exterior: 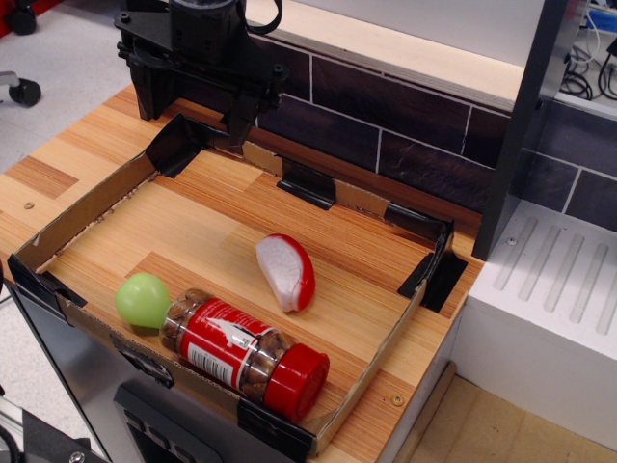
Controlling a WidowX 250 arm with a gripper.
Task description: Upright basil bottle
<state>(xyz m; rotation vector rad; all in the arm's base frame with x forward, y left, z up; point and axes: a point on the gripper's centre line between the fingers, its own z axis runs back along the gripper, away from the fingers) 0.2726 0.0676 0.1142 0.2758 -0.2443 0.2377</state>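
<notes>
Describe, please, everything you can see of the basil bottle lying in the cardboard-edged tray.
The basil bottle is a clear cylindrical jar, plastic or glass by its look, with a wide red cap and a red-and-white label wrapped round its middle; brownish contents show through at both ends. It lies on its side, not upright, cap pointing toward the lower right, along the tray's near cardboard wall. Its base end rests against the green pear. The red-and-white wedge toy lies apart from it, and the gripper is far off, near the back wall.
</notes>
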